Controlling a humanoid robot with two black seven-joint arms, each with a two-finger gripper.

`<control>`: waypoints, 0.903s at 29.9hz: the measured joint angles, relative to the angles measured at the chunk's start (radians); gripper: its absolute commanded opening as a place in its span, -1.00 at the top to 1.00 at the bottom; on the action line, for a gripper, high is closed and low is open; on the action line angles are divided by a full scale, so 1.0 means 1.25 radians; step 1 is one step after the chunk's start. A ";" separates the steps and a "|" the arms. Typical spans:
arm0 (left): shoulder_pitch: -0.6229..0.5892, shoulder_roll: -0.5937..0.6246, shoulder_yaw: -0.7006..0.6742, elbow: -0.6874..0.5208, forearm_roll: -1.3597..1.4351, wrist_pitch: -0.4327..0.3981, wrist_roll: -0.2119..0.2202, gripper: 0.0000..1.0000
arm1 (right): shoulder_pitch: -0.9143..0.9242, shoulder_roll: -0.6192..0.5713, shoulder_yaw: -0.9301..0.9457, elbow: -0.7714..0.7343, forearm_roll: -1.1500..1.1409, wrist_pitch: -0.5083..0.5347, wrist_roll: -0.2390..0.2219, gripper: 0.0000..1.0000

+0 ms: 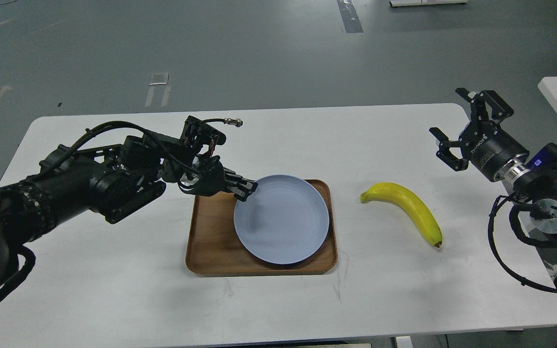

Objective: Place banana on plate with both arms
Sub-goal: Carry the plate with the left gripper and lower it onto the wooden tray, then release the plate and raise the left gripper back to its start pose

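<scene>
Banana (406, 207) lies flat on the white worktop (114, 299), right of the tray and apart from it, dark tip toward the near right. Pale blue-grey plate (283, 227) sits in the brown wooden tray (206, 246), occupying its right portion. Left pincer (248, 188) is at the plate's far-left rim, fingers close together over the edge; whether it pinches the rim cannot be told. Right pincer (452, 123) is raised at the far right, fingers spread wide, holding nothing, well apart from the banana.
</scene>
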 measured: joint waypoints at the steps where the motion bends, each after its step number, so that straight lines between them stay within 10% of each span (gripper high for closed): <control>1: 0.002 -0.004 0.000 0.003 0.000 0.000 0.000 1.00 | 0.000 0.000 0.000 0.000 0.000 0.000 0.000 -1.00; 4: 0.007 -0.009 0.000 0.012 0.000 -0.001 0.000 0.86 | 0.000 0.000 0.000 0.000 0.000 0.000 0.000 -1.00; 10: 0.007 -0.023 0.000 0.039 -0.005 -0.001 0.000 -0.63 | -0.002 -0.001 0.000 0.000 0.000 0.000 0.000 -1.00; 21: -0.012 -0.004 -0.010 0.041 -0.088 0.000 0.000 -0.95 | 0.002 0.000 0.000 0.001 0.000 0.000 0.000 -1.00; 27: -0.026 0.088 -0.022 0.031 -0.487 -0.001 0.000 -0.96 | 0.004 -0.001 0.000 0.003 -0.001 0.000 0.000 -1.00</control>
